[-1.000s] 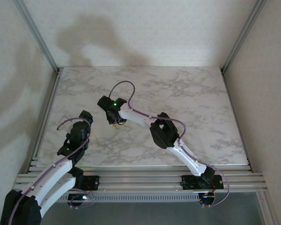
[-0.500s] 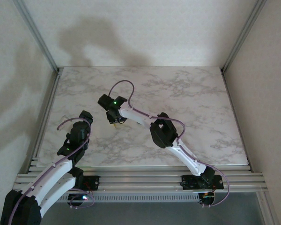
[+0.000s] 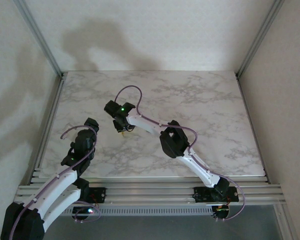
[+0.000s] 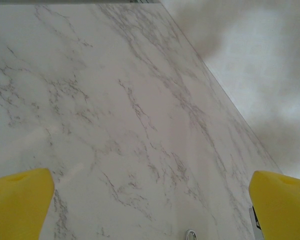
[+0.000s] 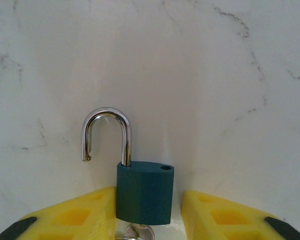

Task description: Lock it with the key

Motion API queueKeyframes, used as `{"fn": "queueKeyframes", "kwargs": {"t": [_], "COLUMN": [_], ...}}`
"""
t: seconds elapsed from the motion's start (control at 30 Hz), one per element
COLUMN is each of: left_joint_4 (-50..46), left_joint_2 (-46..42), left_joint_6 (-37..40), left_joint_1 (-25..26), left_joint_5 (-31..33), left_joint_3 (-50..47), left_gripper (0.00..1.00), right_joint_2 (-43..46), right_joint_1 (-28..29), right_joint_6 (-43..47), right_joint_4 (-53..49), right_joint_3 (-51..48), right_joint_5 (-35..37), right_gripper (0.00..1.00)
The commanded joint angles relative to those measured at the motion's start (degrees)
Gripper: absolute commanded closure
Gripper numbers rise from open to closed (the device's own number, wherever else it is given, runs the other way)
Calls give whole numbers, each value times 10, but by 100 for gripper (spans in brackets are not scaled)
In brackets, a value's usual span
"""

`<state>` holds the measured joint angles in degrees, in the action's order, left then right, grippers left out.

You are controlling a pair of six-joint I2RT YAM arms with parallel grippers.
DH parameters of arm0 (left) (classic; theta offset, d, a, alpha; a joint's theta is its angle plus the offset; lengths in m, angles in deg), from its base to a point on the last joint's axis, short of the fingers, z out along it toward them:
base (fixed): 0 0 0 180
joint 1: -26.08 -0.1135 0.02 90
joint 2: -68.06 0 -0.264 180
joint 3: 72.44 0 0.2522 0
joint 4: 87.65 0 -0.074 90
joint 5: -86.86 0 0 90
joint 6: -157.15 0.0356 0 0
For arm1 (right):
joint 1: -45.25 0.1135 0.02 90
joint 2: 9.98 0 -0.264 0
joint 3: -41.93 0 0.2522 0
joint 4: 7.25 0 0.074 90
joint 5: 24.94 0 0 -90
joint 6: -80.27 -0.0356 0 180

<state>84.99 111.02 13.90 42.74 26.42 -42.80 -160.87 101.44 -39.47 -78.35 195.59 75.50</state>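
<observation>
Right wrist view, nearest first: the right gripper (image 5: 148, 195) shows two yellow fingers (image 5: 75, 216) at the bottom edge, jaws apart, with the padlock (image 5: 143, 192) standing between them. The finger on the view's left meets the dark green body or comes very close; I cannot tell which. A thin strip of table shows between the body and the other finger. A bit of silver metal (image 5: 134, 232) pokes out under the body at the frame's lower edge; whether it is the key or its ring I cannot tell. Beyond the fingertips the shackle (image 5: 106, 131) stands raised, one leg in the body and its free end hanging clear to the view's left, so the lock is open. White marble table (image 5: 215, 75) lies past it.

Left wrist view: the left gripper (image 4: 150, 205) has its yellow tips at opposite lower corners, spread wide over bare marble.

Top external view: the left gripper (image 3: 91, 124) sits near the table's left edge. The right gripper (image 3: 122, 129) reaches farther in, just right of it, tip down on the table (image 3: 215, 110).
</observation>
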Motion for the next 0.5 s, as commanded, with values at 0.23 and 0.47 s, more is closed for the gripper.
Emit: {"fn": "queueKeyframes", "kwargs": {"t": [0.23, 0.47], "left_joint_4": [7, 9], "left_joint_2": [6, 10], "left_joint_6": [-10, -11], "left_joint_1": [-7, -7], "left_joint_5": [-8, -11], "left_joint_3": [-10, -10], "left_gripper": [1, 1], "right_joint_2": [-37, -8], "right_joint_1": [0, 2], "right_joint_6": [37, 59], "right_joint_4": [-17, -12], "right_joint_3": [-11, -40], "right_joint_5": [20, 13], "right_gripper": [66, 67]}}
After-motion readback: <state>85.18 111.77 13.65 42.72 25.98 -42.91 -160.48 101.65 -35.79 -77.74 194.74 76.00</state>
